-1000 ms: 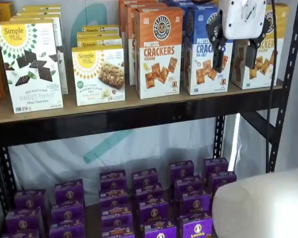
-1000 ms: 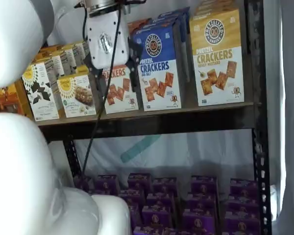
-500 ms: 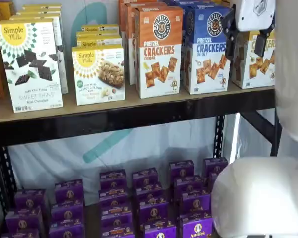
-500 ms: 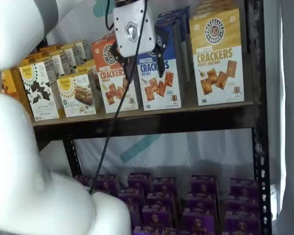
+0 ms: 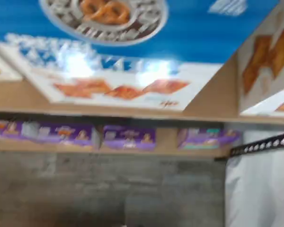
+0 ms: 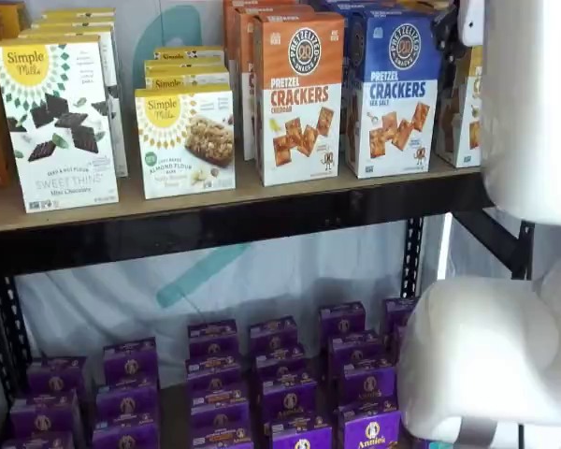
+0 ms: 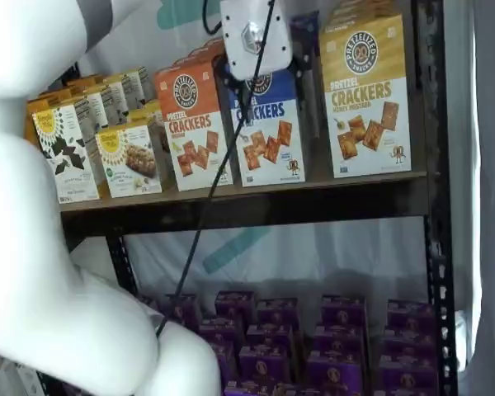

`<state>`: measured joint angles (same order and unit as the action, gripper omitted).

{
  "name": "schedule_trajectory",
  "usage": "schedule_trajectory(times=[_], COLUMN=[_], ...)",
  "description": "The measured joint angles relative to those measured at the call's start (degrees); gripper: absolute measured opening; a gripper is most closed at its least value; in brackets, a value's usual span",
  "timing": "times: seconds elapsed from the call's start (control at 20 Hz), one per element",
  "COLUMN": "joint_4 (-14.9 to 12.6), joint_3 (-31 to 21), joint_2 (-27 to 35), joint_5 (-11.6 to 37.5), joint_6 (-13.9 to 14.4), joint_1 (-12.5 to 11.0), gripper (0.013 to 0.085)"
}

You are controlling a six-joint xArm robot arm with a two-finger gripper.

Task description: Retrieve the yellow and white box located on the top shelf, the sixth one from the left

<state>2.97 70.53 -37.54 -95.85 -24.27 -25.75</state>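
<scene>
The yellow and white box [image 7: 365, 95] reads "Pretzel Crackers Honey Mustard". Just beside it the gripper [image 7: 256, 81] hangs over the blue "Sea Salt" box [image 7: 271, 132]. Its fingers are parted, spread wide.

Wrist view blurred with white glare; both shelf views evenly lit, sharp.

**Mock retail shelf, lab-style setup**

Looks like a staged shop display. Tan wooden top shelf [image 6: 262, 192] on black perforated uprights [image 7: 436, 247], stocked with facing rows of boxed snacks: Simple Mills cartons [image 6: 58, 122], orange, blue and yellow pretzel cracker boxes [image 7: 268, 136]. Many identical purple boxes [image 6: 280, 374] lined up below. White sheeting [image 7: 313, 256] hung behind as backdrop, big white robot arm [image 7: 33, 247] in front.
</scene>
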Motion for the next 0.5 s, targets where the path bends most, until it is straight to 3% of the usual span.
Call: schedule_trajectory(times=[0.25,0.5], joint_4=[0.3,1.0], joint_3=[1.21,3.28], joint_2=[1.86,4.17], joint_5=[3.85,3.6], joint_6=[-2.71,-5.21], joint_1=[-2.97,-5.53], gripper=[0.085,0.085])
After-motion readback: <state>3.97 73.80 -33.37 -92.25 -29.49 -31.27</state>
